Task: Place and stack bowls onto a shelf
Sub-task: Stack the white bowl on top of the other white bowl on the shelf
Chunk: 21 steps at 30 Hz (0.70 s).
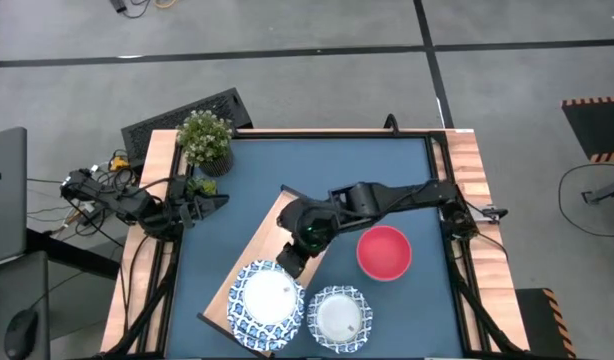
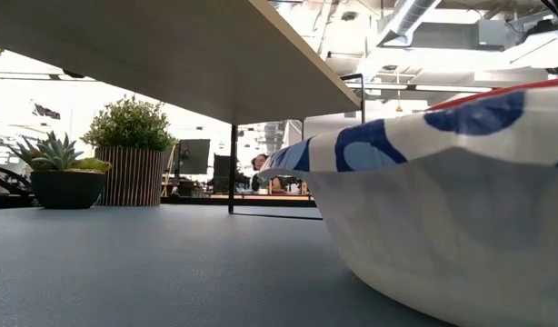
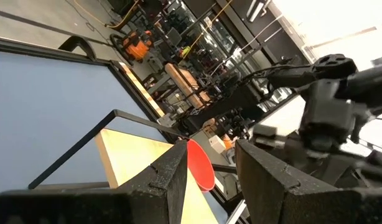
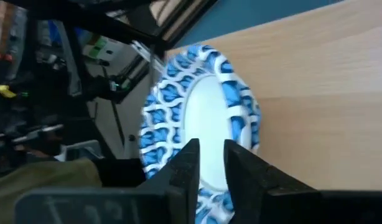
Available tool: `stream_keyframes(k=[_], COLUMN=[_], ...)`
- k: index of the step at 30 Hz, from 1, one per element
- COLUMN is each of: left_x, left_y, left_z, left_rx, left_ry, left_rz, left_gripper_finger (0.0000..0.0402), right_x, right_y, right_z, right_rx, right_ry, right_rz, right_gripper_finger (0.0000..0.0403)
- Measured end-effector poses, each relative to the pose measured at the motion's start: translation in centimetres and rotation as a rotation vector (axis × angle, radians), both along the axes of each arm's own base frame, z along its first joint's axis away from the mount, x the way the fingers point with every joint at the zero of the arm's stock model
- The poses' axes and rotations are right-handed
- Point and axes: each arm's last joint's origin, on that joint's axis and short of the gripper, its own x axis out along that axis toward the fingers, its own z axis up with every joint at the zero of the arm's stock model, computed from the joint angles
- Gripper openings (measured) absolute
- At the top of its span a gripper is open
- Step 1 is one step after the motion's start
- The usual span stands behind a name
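From where I stood, the right pincer (image 1: 290,262) was down over the long light wooden shelf board (image 1: 269,232), which sat at a slant across the dark blue bench (image 1: 387,170), right at the edge of a shallow blue-and-white patterned bowl with a white centre (image 1: 266,293). That bowl sat on the near end of the shelf. In the right wrist view the two dark fingers (image 4: 186,168) stood only a little apart, straddling the scalloped rim of that bowl (image 4: 200,118), but I couldn't really tell if they were pinching the rim or had let it go. A second blue-and-white patterned bowl (image 1: 339,316) sat just beside the first one on the bare bench, off the shelf, and it filled the right side of the low view (image 2: 443,200). A plain red round bowl (image 1: 384,251) was on the bench too, near the right arm and just off the shelf's long edge. The left pincer (image 1: 209,201) hung back at the left edge of the bench next to a small dark potted succulent (image 2: 59,173), with a bushy green plant in a ribbed pot (image 1: 205,140) in the corner behind it. Its fingers (image 3: 172,180) stood apart with nothing between them, so released, and past them you could see the red bowl (image 3: 200,164) and the shelf's thin dark rim (image 3: 138,118).
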Motion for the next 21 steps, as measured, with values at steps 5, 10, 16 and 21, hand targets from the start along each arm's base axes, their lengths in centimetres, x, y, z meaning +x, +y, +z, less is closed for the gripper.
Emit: stream_keyframes(k=[5,10,16,21], left_x=[0.0,0.0,0.0,0.0], left_y=[0.0,0.0,0.0,0.0], left_z=[0.0,0.0,-0.1,-0.1], left_rx=[0.000,0.001,-0.001,-0.003], left_ry=[0.001,0.002,0.008,0.008], left_rz=[0.000,0.001,0.001,0.000], left_gripper_finger=[0.0121,0.0121,0.0121,0.0121], right_x=[0.9,1.3,1.8,2.1], right_y=[0.1,0.2,0.3,0.4], right_z=[-1.3,-2.2,-3.2,-3.9], right_rx=[-0.022,-0.026,-0.040,-0.036], right_ry=[0.023,0.048,0.079,0.103], right_rz=[0.013,0.022,0.035,0.047], right_gripper_finger=[0.0068,0.0063,0.0063,0.0063])
